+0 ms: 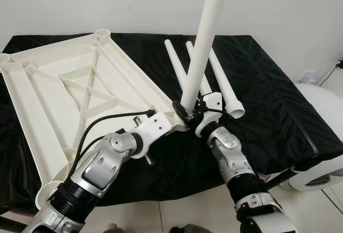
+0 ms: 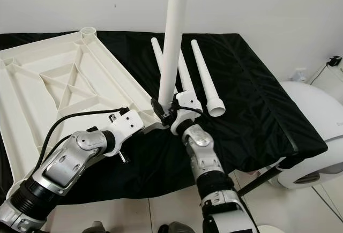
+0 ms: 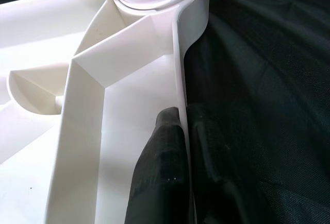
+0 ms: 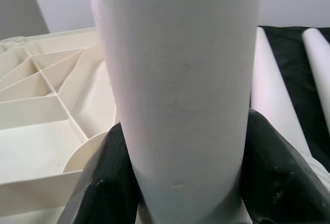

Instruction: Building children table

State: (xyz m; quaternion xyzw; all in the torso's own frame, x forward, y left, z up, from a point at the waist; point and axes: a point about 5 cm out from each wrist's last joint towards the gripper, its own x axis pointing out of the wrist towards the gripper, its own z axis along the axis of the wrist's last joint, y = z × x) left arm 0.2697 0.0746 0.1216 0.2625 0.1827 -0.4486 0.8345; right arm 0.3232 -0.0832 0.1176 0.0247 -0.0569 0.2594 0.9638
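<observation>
At frame centre, the right gripper [image 1: 188, 111] clamps a leg [image 1: 206, 35] upright for its socket while the left gripper [image 3: 180, 147] pinches the tabletop [image 1: 69, 83] rim steady.

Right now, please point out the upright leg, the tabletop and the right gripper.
upright leg [image 1: 199, 56], left eye view, middle of its shaft
tabletop [image 1: 75, 77], left eye view, ribbed underside at its centre
right gripper [image 4: 180, 183], right wrist view, between the fingers gripping the leg
</observation>
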